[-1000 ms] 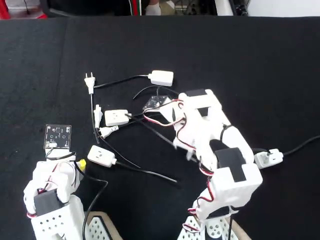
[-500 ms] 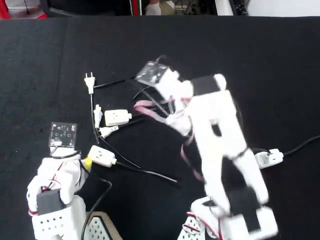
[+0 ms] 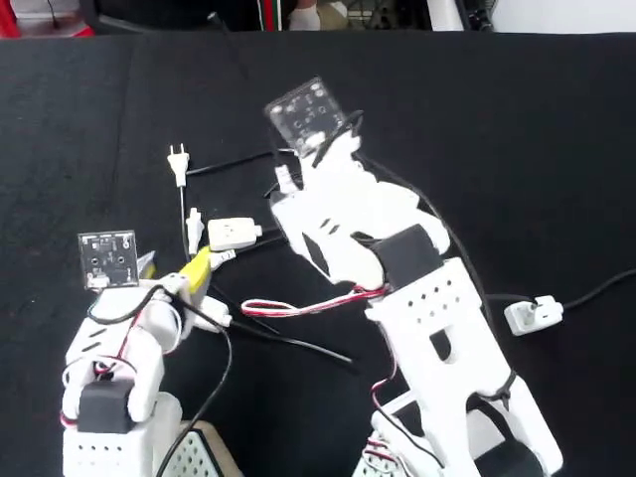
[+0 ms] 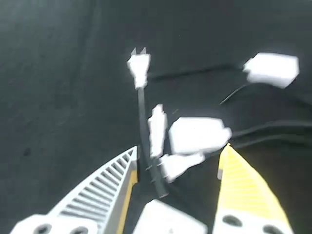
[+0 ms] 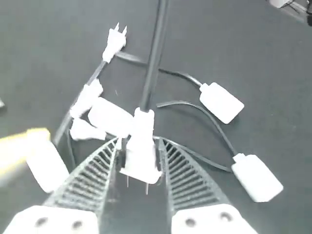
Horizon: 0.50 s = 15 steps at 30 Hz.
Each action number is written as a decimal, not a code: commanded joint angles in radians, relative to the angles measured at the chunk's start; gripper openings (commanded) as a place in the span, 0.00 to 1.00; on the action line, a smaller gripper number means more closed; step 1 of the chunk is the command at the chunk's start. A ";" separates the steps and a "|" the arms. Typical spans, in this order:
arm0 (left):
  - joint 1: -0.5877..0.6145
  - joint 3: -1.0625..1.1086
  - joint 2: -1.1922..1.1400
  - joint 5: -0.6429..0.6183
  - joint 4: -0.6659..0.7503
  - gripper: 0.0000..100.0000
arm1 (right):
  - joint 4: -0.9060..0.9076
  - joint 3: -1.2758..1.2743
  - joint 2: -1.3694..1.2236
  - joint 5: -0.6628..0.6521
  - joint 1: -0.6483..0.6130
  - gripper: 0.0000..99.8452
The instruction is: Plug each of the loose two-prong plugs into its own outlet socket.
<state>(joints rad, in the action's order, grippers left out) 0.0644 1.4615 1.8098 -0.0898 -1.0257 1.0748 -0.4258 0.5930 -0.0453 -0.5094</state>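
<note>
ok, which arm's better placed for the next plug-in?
Right. The right gripper is shut on a plug with its prongs clear of the fingers, and a socket lies just ahead. The left gripper is open and holds no plug.

High cam sits well above the black worktop (image 3: 556,149), looking down over it from the arms' side. Each wrist cam looks out along its own fingers, left (image 4: 243,190) and right (image 5: 187,180), way closer in. All three catch the middle white socket block (image 3: 232,234).
</note>
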 commanded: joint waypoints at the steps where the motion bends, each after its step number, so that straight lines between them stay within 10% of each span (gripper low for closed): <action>1: -0.116 -0.062 0.003 -0.101 0.083 0.27 | -0.046 0.002 0.035 0.121 -0.051 0.02; 15: -0.248 -0.048 0.005 -0.170 0.135 0.27 | -0.176 -0.140 0.076 0.285 -0.184 0.02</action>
<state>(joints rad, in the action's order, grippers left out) -0.1672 1.4615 1.8082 -0.2509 -0.9106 0.9321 -0.5562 0.6007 0.2018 -0.6874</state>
